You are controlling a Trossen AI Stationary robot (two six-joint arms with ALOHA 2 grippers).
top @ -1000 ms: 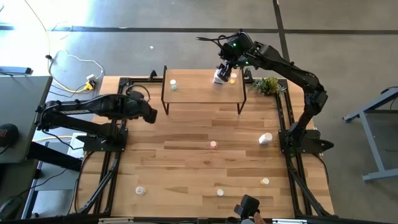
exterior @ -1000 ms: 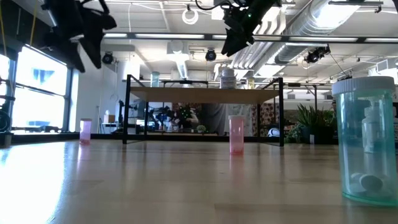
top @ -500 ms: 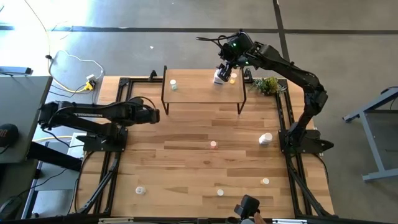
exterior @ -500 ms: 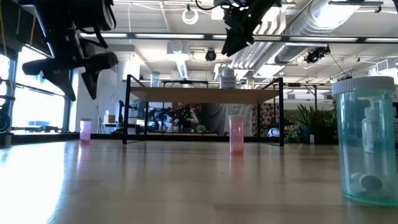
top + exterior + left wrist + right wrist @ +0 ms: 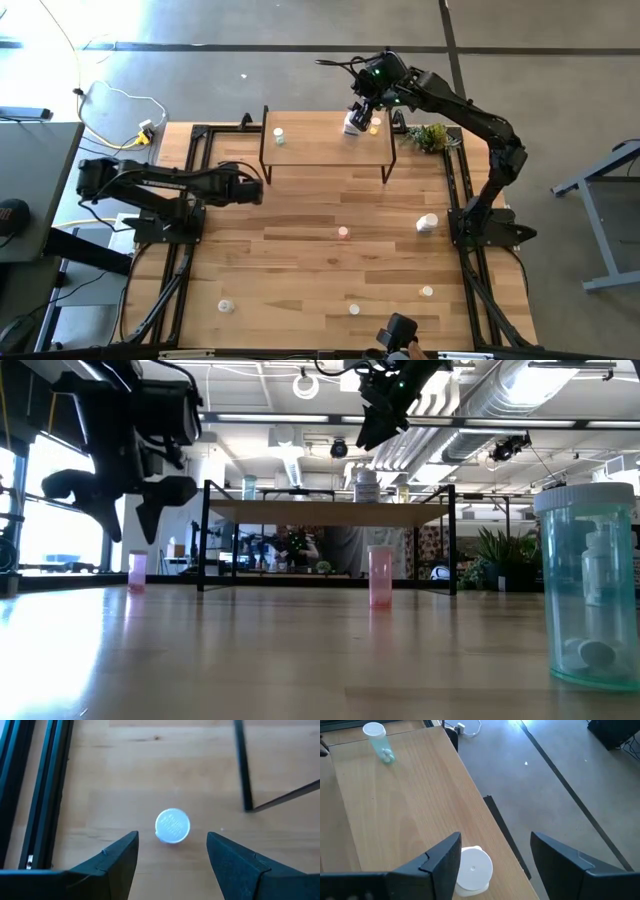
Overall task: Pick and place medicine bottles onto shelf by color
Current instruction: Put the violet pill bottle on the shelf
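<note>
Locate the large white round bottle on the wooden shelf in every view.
High view: large white round bottle on the light wood shelf, right of centre, under the right gripper.
Low view: bottle on the shelf top.
Right wrist view: bottle near one open finger.
Left wrist view: not in it.
Shared landmark: the shelf.

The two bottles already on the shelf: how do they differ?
The green-tinted bottle is small, translucent, with pills visible inside; the white bottle is larger and opaque. The green-tinted bottle stands at the shelf's left end; the white bottle sits under the open right gripper. Both stand upright.
</note>
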